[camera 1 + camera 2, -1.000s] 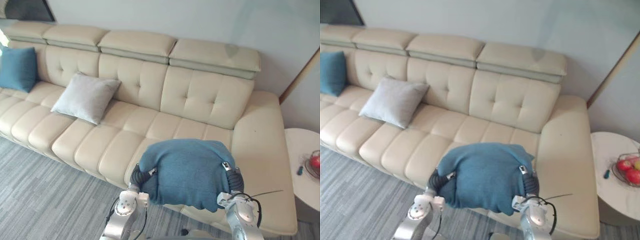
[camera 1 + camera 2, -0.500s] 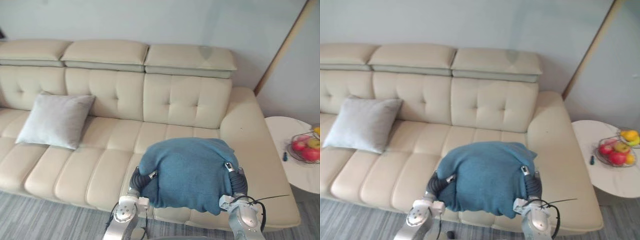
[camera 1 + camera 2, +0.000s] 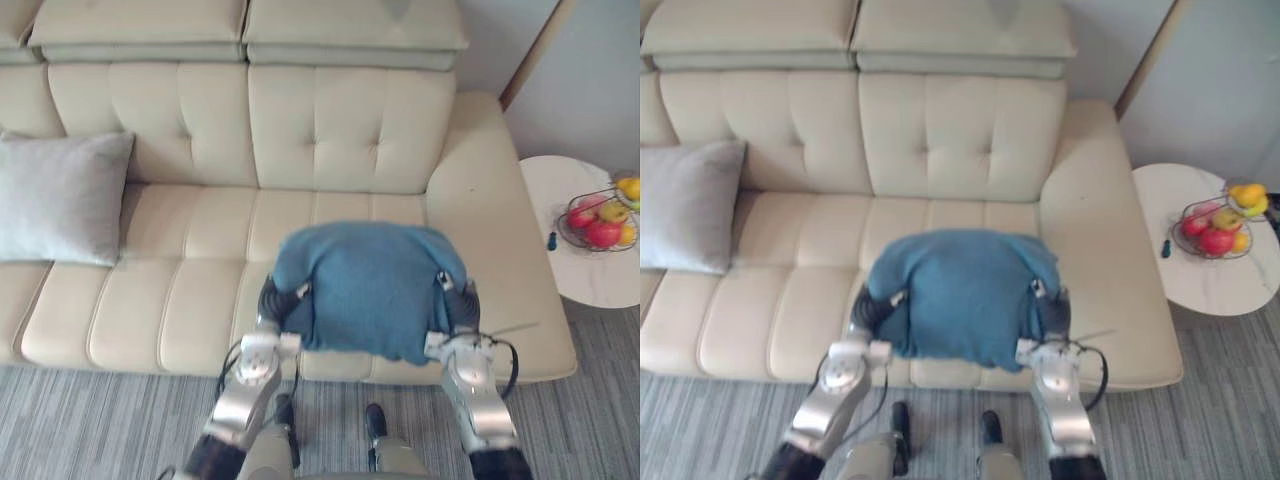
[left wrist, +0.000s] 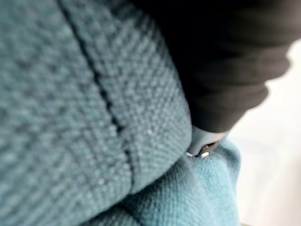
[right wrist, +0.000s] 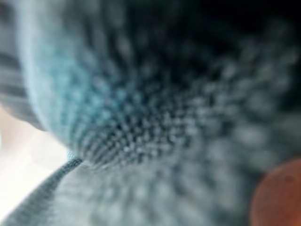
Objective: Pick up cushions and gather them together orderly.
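Cushion carried: teal-blue knitted fabric cushion [image 3: 368, 290], held up off the seat between both arms, over the front edge of the sofa's right-hand end.
Left hand [image 3: 273, 302]: pressed against the cushion's left side, dark cover showing; whether it grips or lies flat I cannot tell.
Right hand [image 3: 459, 304]: against the right side, likewise buried in the fabric; its state I cannot tell either.
Sofa: cream tufted leather sofa [image 3: 200, 290], seat beneath the load bare.
Other cushion: pale grey square fabric cushion [image 3: 60, 198], leaning on the backrest well to the left.
Side table: round white table [image 3: 590, 285] with a wire basket of fruit [image 3: 600, 220], just beside the armrest.
Step in hand: I'd say carrying, not yet setting down.
Next move: probably bring the blue one straight ahead and stand it against the backrest.
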Robot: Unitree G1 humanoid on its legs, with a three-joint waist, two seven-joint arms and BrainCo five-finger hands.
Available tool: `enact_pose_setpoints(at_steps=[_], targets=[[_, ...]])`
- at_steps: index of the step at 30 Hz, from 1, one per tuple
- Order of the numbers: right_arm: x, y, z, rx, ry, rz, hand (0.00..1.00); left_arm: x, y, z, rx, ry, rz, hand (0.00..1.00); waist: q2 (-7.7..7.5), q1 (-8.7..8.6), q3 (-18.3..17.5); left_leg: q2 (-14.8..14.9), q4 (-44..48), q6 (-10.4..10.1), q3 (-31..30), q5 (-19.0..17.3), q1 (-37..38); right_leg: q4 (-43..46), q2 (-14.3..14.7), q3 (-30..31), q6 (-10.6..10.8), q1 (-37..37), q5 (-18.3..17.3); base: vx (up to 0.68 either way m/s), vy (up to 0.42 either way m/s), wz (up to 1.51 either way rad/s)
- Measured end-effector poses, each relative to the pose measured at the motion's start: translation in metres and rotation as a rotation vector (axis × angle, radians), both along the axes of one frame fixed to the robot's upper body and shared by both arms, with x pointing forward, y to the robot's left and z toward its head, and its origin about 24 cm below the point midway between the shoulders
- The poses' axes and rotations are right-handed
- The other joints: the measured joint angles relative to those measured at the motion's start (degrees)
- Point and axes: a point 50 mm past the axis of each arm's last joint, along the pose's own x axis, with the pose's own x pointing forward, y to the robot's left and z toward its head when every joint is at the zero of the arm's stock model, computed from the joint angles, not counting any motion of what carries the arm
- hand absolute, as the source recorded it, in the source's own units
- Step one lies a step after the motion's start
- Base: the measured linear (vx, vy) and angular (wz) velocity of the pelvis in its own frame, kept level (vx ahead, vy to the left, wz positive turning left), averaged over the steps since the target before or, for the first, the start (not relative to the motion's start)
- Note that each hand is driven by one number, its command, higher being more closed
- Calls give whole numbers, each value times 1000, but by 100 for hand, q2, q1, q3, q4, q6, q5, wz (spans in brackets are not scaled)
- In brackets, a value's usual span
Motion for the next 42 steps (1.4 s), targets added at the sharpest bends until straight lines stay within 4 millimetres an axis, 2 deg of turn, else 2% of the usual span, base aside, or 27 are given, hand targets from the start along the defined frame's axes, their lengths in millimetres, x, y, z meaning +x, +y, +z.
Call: enact_pose_setpoints(at_steps=[2, 4, 5, 6, 7, 8, 10, 11, 13, 15, 16, 20, 24, 27, 31, 33, 38, 42], targets=[[33, 4, 45, -46, -129, -5, 100, 32, 0, 44, 34, -133, 44, 100, 17, 34, 100, 20, -237, 14, -34, 270, -293, 1, 39, -37, 5, -388, 135, -208, -78, 4], [50, 8, 81, -73, -228, -10, 100, 48, 1, 78, 47, -230, 85, 100, 49, 48, 195, 18, -482, 6, -48, 484, -383, 8, 45, -62, -8, -589, 204, -113, -52, 6], [59, 11, 109, -94, -308, -21, 100, 57, 1, 104, 38, -305, 118, 100, 98, 47, 317, 17, -623, -25, -78, 649, -429, 18, 53, -103, -9, -687, 244, -93, -55, 9], [65, 15, 134, -124, -383, -41, 100, 62, 0, 128, 21, -376, 146, 100, 123, 46, 340, 16, -737, -41, -102, 753, -540, 59, 69, -125, -7, -872, 255, -87, -55, 10], [67, 16, 149, -136, -423, -55, 100, 64, 1, 141, 11, -416, 161, 100, 141, 47, 353, 12, -800, -36, -120, 817, -611, 90, 73, -147, -9, -974, 257, -65, -48, 10], [73, 19, 173, -163, -485, -80, 100, 69, 1, 165, -9, -478, 186, 100, 168, 42, 378, 5, -950, -50, -159, 976, -716, 107, 80, -180, -10, -1139, 283, -34, -41, 10], [82, 25, 207, -174, -550, -131, 100, 76, 1, 198, -49, -554, 239, 100, 209, 39, 445, 23, -1165, -76, -188, 1155, -844, 111, 107, -233, -26, -1337, 310, -23, -35, 9], [84, 27, 214, -166, -564, -141, 0, 77, 1, 206, -62, -569, 254, 0, 207, 39, 481, 31, -1201, -85, -190, 1183, -869, 112, 115, -239, -31, -1375, 313, 1, -26, 6], [92, 32, 239, -145, -582, -182, 0, 84, 2, 232, -99, -592, 315, 0, 257, 41, 715, 49, -1327, -121, -234, 1275, -915, 111, 133, -314, -34, -1452, 314, 17, -31, 7], [98, 31, 247, -141, -566, -199, 0, 89, 3, 240, -102, -581, 340, 0, 267, 41, 729, 48, -1390, -131, -241, 1358, -1051, 117, 137, -325, -37, -1613, 316, 17, -27, 8], [106, 28, 254, -123, -523, -209, 0, 96, 4, 249, -120, -550, 358, 0, 326, 41, 806, 57, -1404, -146, -323, 1393, -1221, 120, 138, -395, -51, -1752, 326, 23, -22, 14], [124, 23, 251, 14, -341, -138, 0, 112, 2, 254, -167, -412, 305, 0, 344, 36, 1095, 77, -1646, -200, -369, 1587, -1330, 83, 148, -550, -53, -1884, 327, 36, -26, 12], [129, 22, 243, 79, -280, -92, 0, 121, 6, 238, -187, -317, 266, 0, 340, 27, 1244, 123, -1754, -300, -487, 1668, -1598, 62, 190, -669, -55, -2135, 329, 46, -33, 9], [129, 21, 243, 114, -277, -78, 0, 124, 5, 228, -203, -277, 239, 0, 328, -6, 1580, 121, -1754, -411, -516, 1800, -1627, 108, 187, -711, -59, -2136, 326, 25, -33, 13], [129, 25, 235, 140, -280, -46, 0, 126, 12, 209, -210, -238, 241, 0, 333, -103, 1877, 116, -1754, -440, -530, 1823, -1629, 326, 205, -732, -140, -2202, 197, 16, -37, 7], [128, 22, 230, 151, -290, -44, 0, 127, 14, 206, -207, -241, 233, 0, 329, -101, 1927, 116, -1754, -533, -554, 1887, -1629, 520, 212, -754, -153, -2283, 165, 4, -48, 13], [128, 18, 212, 197, -276, -38, 0, 126, 31, 193, -191, -240, 255, 0, 328, -110, 1927, 128, -1756, -533, -595, 1886, -1536, 960, 233, -798, -267, -2385, -101, 5, -68, 6], [115, 1, 201, 252, -357, -71, 0, 120, 46, 182, -227, -260, 287, 0, 325, -147, 1929, 124, -1757, -533, -647, 1886, -1481, 1115, 233, -816, -267, -2395, -181, 9, -57, 5]])
